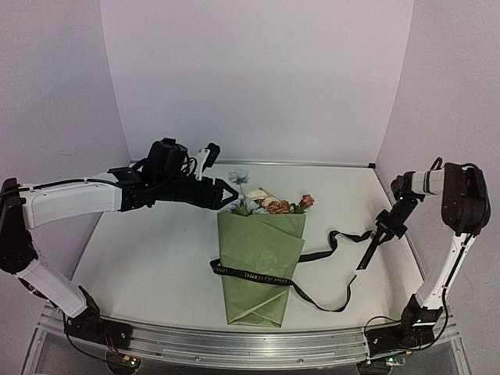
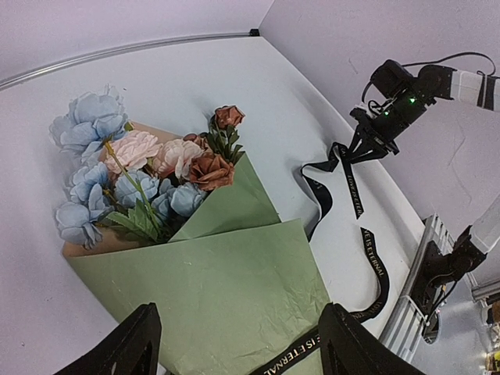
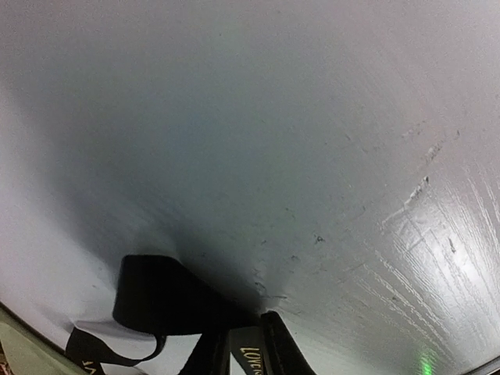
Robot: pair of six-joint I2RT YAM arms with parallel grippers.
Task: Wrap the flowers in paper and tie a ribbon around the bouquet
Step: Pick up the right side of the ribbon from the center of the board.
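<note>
The bouquet (image 1: pixel 262 258) lies mid-table, narrow end toward the arms. The flowers (image 1: pixel 269 205) poke out of the far, wide end of the olive paper (image 1: pixel 258 293). The black lettered ribbon (image 1: pixel 254 273) crosses the cone low down and trails off right over the table (image 1: pixel 156 258). There the right claw (image 1: pixel 365 262) is closed on it, with the strip pinched between its fingertips (the wrist view shows the lettering right between them).

The left claw (image 1: pixel 231 195) hangs wide open above the blooms, holding nothing.

My worry is that nothing pins the bundle. A tug from the right could drag the whole cone sideways, or slide the ribbon down off the narrow end instead of cinching it. The folded paper flaps look loose too and might spring apart. The pinch also looks shallow, so the ribbon could slip free under tension.
</note>
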